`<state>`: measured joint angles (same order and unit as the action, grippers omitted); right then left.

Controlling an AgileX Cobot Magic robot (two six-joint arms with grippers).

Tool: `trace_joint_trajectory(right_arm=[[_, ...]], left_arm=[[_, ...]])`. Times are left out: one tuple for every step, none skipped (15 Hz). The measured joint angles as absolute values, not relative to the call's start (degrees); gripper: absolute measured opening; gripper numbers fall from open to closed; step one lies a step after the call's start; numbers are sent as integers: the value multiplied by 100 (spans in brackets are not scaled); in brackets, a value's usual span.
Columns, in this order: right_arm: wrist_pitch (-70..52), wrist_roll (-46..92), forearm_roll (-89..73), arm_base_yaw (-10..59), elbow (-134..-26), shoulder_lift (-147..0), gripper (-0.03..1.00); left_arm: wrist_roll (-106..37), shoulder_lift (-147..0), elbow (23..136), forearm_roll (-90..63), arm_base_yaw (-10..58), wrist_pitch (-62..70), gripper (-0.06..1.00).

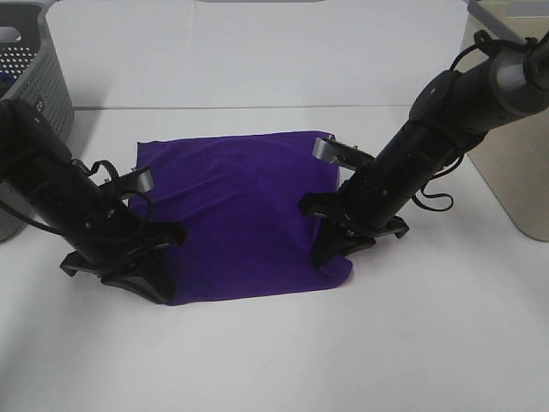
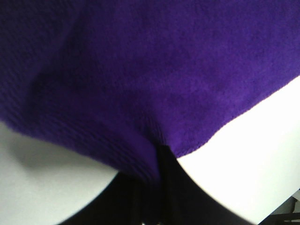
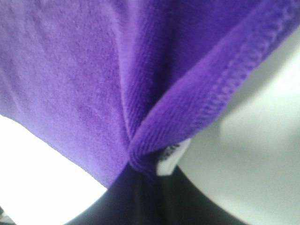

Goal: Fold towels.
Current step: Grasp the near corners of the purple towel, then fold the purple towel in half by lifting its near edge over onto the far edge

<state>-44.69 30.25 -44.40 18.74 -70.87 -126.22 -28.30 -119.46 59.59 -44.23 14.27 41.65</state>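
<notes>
A deep purple towel [image 1: 236, 215] lies spread on the white table [image 1: 283, 360]. My left gripper [image 1: 146, 279] is down at the towel's near left corner and shut on it; the left wrist view shows the cloth [image 2: 140, 84] pinched between the dark fingers [image 2: 164, 187]. My right gripper [image 1: 330, 249] is at the towel's near right edge and shut on it. The right wrist view shows a fold of the hem [image 3: 187, 112] and a small white tag [image 3: 171, 157] drawn into the jaws.
A grey perforated basket [image 1: 30, 77] stands at the back left. A beige bin [image 1: 515, 163] stands at the right edge. The table's far seam runs behind the towel.
</notes>
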Motion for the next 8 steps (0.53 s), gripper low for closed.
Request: trace_joint_trajectory(right_arm=[[-4584, 3014, -4440, 1874, -7087, -12634, 3], [-4733, 3014, -4440, 1874, -7087, -12657, 3], [-4870, 3014, -4440, 1874, -7076, -12657, 3], [-4968, 3014, -4418, 1874, -7053, -12605, 3], [-4990, 3014, -4297, 1879, -7013, -12519, 3], [-4973, 3008, -4125, 1885, -6967, -12399, 3], [-4962, 3002, -4068, 1885, -6939, -12215, 3], [-4945, 3002, -4074, 1885, -6933, -11981, 3]], left_arm=[[-2911, -11963, 5987, -4418, 1427, 4183, 0], [-2956, -11975, 6010, -4383, 1427, 4228, 0], [-2979, -11975, 6050, -4326, 1427, 4297, 0], [-2985, -11963, 6073, -4223, 1438, 4360, 0], [-2985, -11895, 6073, -4045, 1438, 4395, 0], [-2974, -11774, 6056, -3770, 1467, 4423, 0], [-2956, -11591, 6039, -3564, 1467, 4418, 0], [-2951, -11270, 6039, -3495, 1467, 4360, 0]])
